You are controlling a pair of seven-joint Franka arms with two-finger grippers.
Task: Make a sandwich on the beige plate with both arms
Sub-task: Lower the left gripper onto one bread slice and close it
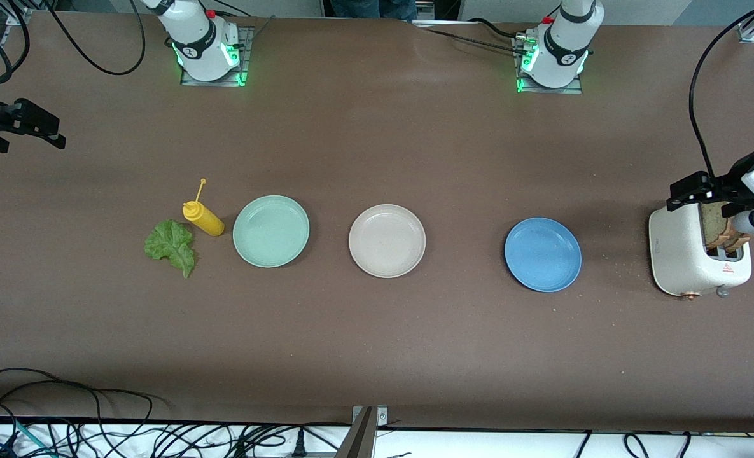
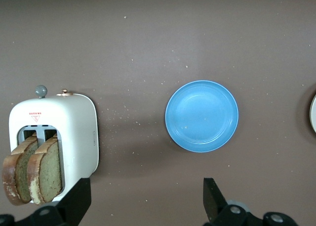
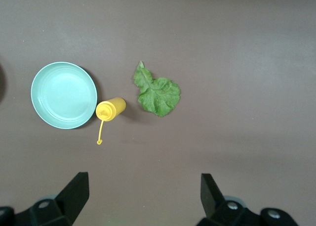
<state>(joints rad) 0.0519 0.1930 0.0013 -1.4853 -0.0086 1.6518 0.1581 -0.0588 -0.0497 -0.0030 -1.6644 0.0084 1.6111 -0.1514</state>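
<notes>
Front view: bare beige plate [image 1: 387, 240] lies flat between two plates.

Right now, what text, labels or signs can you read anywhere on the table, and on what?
Toaster: a red warning triangle with a line of red print beside the slots, too small to read.
Both arms' bases: a dark round mark on each, not legible.
Plates, yellow bottle: no text visible.
</notes>
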